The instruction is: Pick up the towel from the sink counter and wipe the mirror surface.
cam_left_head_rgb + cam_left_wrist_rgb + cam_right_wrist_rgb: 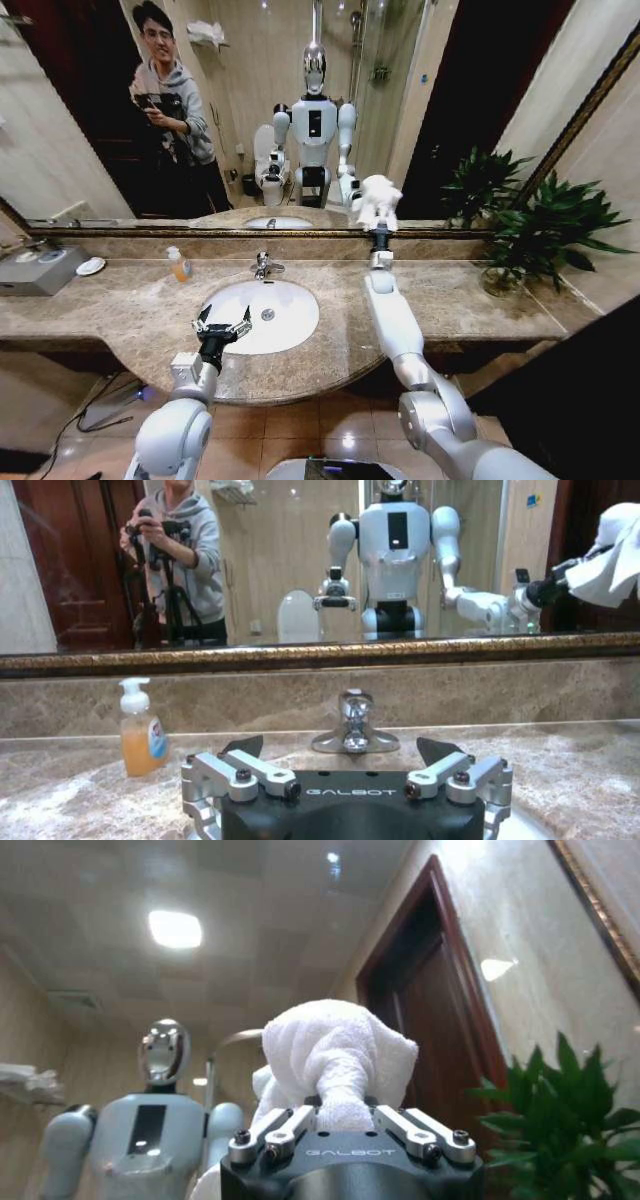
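- The towel (pixel 379 200) is bunched and white, pinched in the right gripper (pixel 379 226) and held up against the lower part of the mirror (pixel 300 60), to the right of the faucet (pixel 263 265).
- In the right wrist view the towel (pixel 335 1057) bulges out from between the closed-in fingers (pixel 285 1129).
- The right arm reaches across the sink counter (pixel 460 295), near the potted plant (pixel 540 235).
- The left gripper (pixel 221 328) hovers over the near rim of the basin (pixel 290 310), its fingers (pixel 245 769) spread and holding nothing.
- A soap bottle (pixel 179 264) stands left of the faucet.
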Controlling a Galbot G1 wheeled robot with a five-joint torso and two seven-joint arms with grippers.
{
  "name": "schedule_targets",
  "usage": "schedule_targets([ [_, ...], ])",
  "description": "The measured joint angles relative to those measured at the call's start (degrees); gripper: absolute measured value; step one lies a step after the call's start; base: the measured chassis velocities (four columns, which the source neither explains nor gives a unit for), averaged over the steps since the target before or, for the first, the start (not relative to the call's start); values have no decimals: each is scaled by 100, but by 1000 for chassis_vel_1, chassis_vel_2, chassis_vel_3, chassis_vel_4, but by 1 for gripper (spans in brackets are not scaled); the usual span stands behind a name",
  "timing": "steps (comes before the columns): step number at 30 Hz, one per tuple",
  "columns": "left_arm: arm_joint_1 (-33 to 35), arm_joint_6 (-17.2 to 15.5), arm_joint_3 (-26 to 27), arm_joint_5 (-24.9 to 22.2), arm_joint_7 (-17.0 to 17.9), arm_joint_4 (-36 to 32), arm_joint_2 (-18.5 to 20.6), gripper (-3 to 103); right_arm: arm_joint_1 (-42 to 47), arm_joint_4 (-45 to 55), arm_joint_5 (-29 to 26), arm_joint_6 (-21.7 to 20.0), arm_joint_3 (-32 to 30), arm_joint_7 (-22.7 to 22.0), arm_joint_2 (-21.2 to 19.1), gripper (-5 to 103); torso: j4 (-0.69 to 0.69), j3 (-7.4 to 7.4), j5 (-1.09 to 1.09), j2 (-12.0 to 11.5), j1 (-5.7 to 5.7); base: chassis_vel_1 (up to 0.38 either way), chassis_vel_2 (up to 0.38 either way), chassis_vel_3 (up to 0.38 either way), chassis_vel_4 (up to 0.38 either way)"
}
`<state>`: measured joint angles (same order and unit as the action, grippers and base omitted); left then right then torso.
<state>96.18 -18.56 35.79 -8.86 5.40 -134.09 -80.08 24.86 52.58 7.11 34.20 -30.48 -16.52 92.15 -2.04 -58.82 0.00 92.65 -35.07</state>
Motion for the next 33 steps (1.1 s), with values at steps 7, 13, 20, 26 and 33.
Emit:
schedule_targets([
  [7,0,0,0,0,0,0,0,100,62,-20,405,159,330,486,1,15,-4,0,-1,0,0,0,0,0,0],
  [13,-1,0,-1,0,-1,0,0,100,135,-127,966,145,757,686,-3,15,0,0,-2,0,0,0,0,0,0],
  [20,0,0,0,0,0,0,0,100,349,-2,1201,130,1269,1026,1,15,-5,0,-1,0,1,0,0,0,0],
  [26,0,0,0,0,0,0,0,100,384,153,741,34,890,976,-2,15,-1,0,0,0,1,0,0,0,0],
  [33,0,0,0,0,1,0,0,100,482,629,-98,-229,420,383,-511,15,-5,0,2,0,0,0,0,0,0],
])
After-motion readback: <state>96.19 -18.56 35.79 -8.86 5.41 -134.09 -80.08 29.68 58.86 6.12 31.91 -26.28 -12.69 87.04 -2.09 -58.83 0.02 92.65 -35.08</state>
